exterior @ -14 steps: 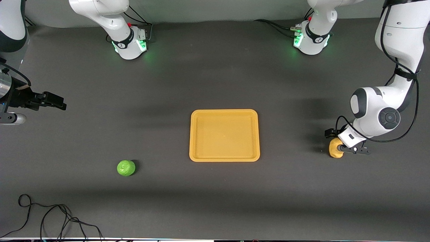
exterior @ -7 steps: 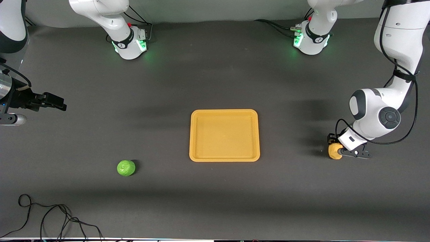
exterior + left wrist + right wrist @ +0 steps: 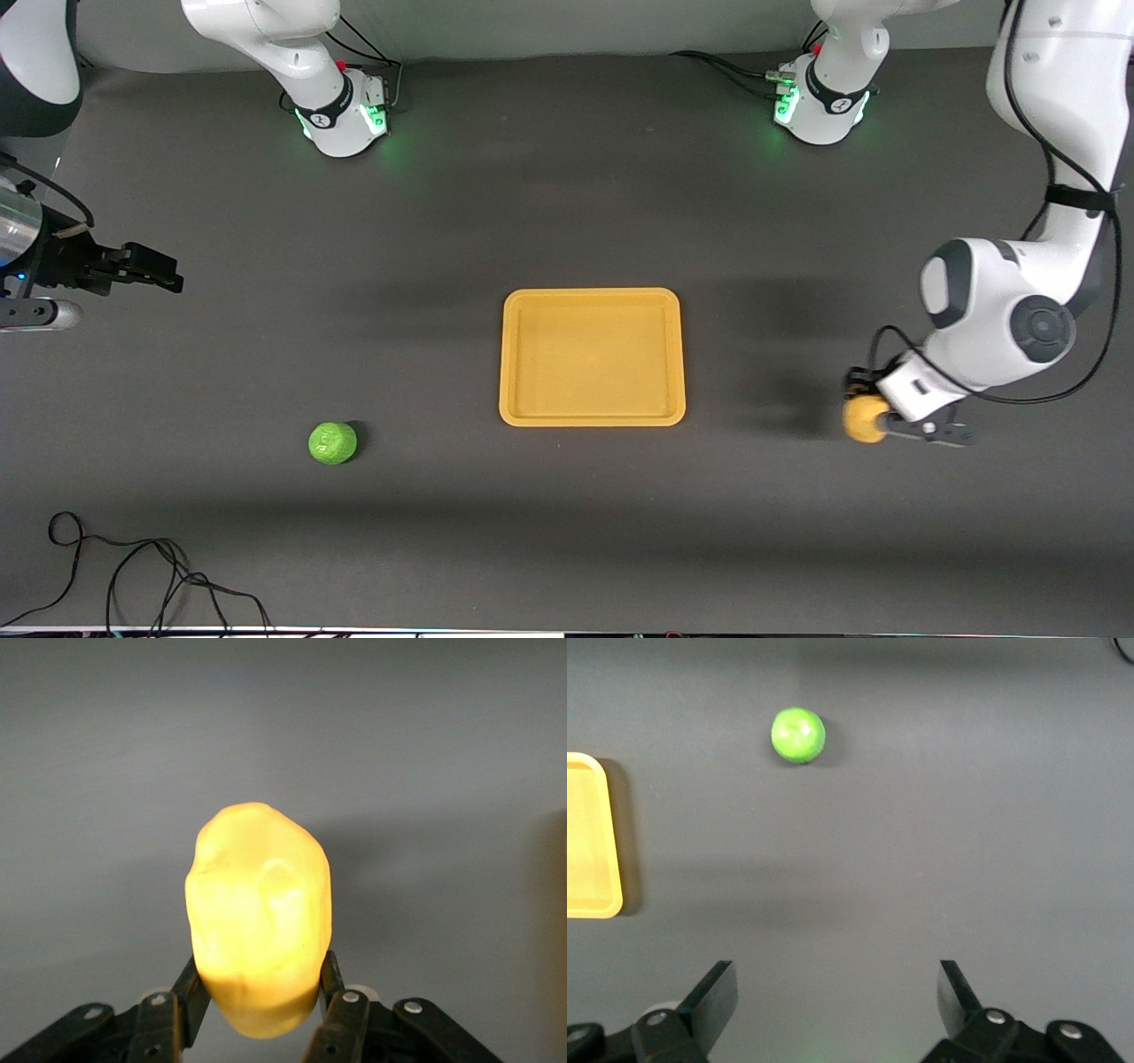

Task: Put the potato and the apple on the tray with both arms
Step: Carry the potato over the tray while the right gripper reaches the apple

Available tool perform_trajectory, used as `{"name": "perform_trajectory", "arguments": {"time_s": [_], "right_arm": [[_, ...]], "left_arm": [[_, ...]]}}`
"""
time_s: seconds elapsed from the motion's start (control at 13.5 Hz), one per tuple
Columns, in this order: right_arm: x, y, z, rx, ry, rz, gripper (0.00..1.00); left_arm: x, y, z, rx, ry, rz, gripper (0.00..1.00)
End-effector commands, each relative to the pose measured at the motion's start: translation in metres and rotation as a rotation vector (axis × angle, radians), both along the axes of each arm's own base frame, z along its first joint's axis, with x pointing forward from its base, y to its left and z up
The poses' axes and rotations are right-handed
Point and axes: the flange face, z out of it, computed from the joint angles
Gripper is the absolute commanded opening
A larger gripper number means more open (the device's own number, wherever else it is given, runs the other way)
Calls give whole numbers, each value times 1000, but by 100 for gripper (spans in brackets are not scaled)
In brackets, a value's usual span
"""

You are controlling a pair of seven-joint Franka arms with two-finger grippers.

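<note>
My left gripper is shut on the yellow-orange potato and holds it above the table at the left arm's end, beside the tray. In the left wrist view the potato fills the space between the fingers. The yellow-orange tray lies in the middle of the table with nothing in it. The green apple sits on the table toward the right arm's end, nearer the front camera than the tray; it also shows in the right wrist view. My right gripper is open and empty, high over the table's right-arm end.
A black cable lies looped at the table's near corner on the right arm's end. Both arm bases stand along the back edge. The tray's edge shows in the right wrist view.
My left gripper has risen with the potato, lifting it off the table and shifting slightly toward the tray. The right gripper has barely moved.
</note>
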Motion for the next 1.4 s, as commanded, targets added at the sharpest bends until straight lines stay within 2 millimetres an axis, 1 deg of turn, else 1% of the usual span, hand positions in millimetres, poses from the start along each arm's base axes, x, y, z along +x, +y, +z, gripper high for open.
{"name": "perform_trajectory", "arguments": {"time_s": [0.0,0.07,0.15,0.22,0.3,0.37,0.44,0.52,0.59,0.66,0.74,0.81,0.89,0.96,1.03,1.11,1.18,1.26,1.33], "right_arm": [[12,15,1,2,-50,31,100],[21,17,-1,1,-56,31,100],[33,23,-1,1,-67,34,100],[48,38,-2,0,-79,54,100],[63,49,-1,-2,-98,71,100],[79,53,-7,-4,-101,76,100],[89,55,-12,-5,-107,78,100],[95,59,-19,-6,-103,83,100],[99,67,-25,-6,-98,93,100],[99,69,-34,-5,-85,96,100],[103,70,-45,-6,-77,97,100],[111,71,-64,-8,-66,98,100],[114,70,-68,-8,-75,98,100],[115,70,-81,-9,-60,97,100],[115,71,-102,-2,-49,94,100],[115,71,-123,9,-64,91,100],[115,70,-147,21,-80,84,100],[114,71,-170,36,-101,76,100],[111,69,-199,40,-124,68,100]], "left_arm": [[-27,-127,20,-49,27,49,0],[-42,-174,20,-50,38,112,0],[-57,-208,15,-37,52,160,0],[-66,-229,4,-32,75,185,0],[-70,-234,-5,-31,84,181,0],[-77,-238,-22,-18,111,174,0],[-85,-239,-30,-7,124,162,0],[-88,-238,-36,-4,119,157,0],[-91,-241,-42,-15,104,153,0],[-93,-248,-46,-27,92,154,0],[-97,-257,-52,-32,94,148,0],[-97,-258,-54,-35,91,148,2],[-96,-256,-61,-33,100,152,20],[-93,-251,-63,-33,101,159,36],[-92,-250,-63,-33,101,161,57],[-92,-250,-63,-34,101,161,88],[-92,-251,-67,-35,106,165,100],[-91,-250,-65,-34,104,168,100],[-90,-248,-63,-33,104,170,100]]}}
